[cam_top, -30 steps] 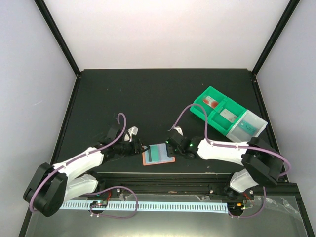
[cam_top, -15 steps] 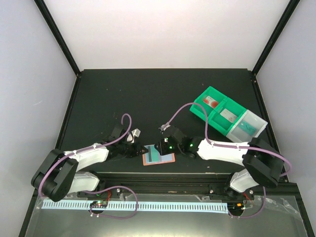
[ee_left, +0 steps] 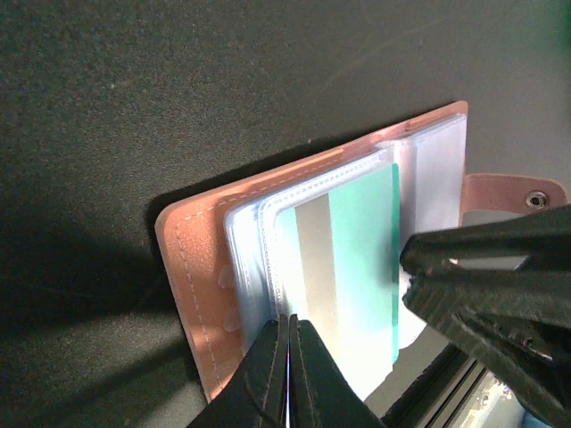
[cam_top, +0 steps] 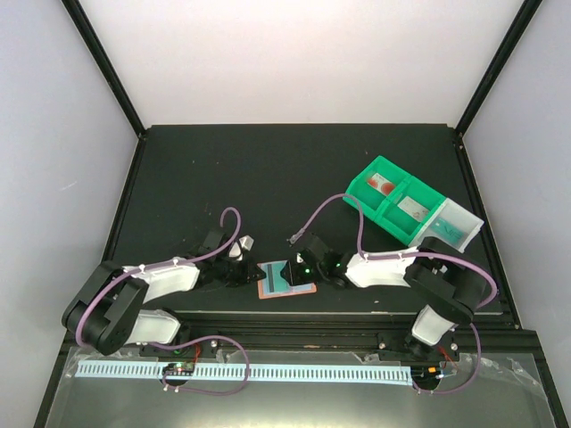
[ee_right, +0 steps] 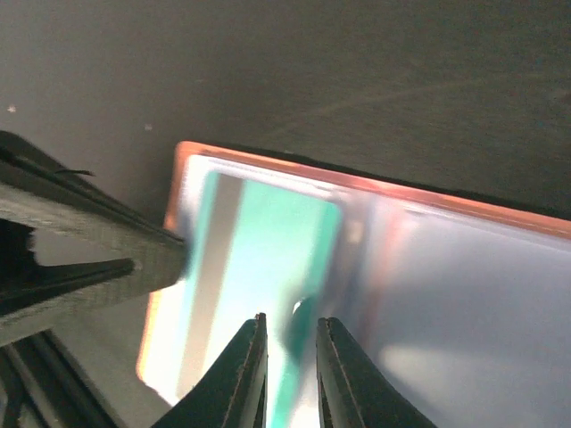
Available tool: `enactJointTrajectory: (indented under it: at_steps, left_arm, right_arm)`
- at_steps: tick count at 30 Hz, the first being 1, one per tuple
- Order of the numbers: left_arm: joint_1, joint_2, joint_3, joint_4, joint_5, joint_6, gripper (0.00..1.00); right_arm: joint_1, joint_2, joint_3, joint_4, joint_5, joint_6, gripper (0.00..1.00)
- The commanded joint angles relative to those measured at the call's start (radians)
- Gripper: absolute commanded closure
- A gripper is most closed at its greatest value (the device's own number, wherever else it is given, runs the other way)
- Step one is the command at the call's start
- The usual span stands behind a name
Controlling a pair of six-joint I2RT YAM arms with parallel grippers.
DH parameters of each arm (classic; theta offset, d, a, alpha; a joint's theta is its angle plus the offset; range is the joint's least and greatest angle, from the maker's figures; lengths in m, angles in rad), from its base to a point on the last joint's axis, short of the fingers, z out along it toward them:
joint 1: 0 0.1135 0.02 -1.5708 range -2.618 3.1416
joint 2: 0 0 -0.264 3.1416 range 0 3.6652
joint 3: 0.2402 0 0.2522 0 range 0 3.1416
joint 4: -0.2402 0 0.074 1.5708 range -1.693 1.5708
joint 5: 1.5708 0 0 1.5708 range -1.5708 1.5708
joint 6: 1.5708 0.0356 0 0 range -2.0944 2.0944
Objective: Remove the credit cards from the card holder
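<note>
Pinching left claw (ee_left: 287, 337): fingers pressed tight together, no gap showing, tips down on the near edge of the top clear sleeve (ee_left: 268, 259).
Right claw (ee_right: 292, 339): narrow, fingers nipped onto the long edge of the teal credit card (ee_left: 361, 259), and a strip of teal shows between them.
Card holder (ee_left: 192, 267): salmon-pink, lying open and flat on the bench (cam_top: 223, 178), close to its near edge, about midway between the two arms.
Teal credit card, detail: lies in the top sleeve with a grey stripe running beside the teal. Whether it has slid partway out, cannot tell.
Sleeves: several clear pockets fanned one over another inside the pink cover.
Snap tab (ee_left: 508, 192): sticks out flat from the holder's edge on the right claw's side.
Claws together: they meet over the holder, left one in from the left, right one from the right, tips near each other.
Green bin (cam_top: 359, 198): towards the bench's right edge, well apart from the holder. Its contents are too small to make out.
</note>
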Motion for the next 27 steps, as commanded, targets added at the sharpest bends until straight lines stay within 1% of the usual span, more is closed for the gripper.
enactJointTrajectory:
  at_steps: [1,9,14,20,27]
  left_arm:
    - [-0.001,0.026,-0.006,0.026,-0.023,0.021,0.97]
    - [0.000,0.063,-0.006,0.031,-0.033,0.026,0.98]
    - [-0.001,0.075,-0.012,0.039,-0.034,0.026,0.98]
    - [-0.001,0.076,-0.011,0.039,-0.037,0.026,0.98]
    - [-0.001,0.079,0.000,0.023,-0.043,0.036,0.99]
  right_arm:
    - [-0.031,0.006,-0.053,0.073,0.001,0.018,0.81]
    - [-0.042,0.047,-0.088,0.172,-0.068,0.034,0.81]
    - [-0.060,0.073,-0.106,0.239,-0.118,0.055,0.84]
    - [-0.084,0.074,-0.137,0.296,-0.148,0.073,0.98]
    - [-0.125,0.045,-0.205,0.370,-0.175,0.096,0.99]
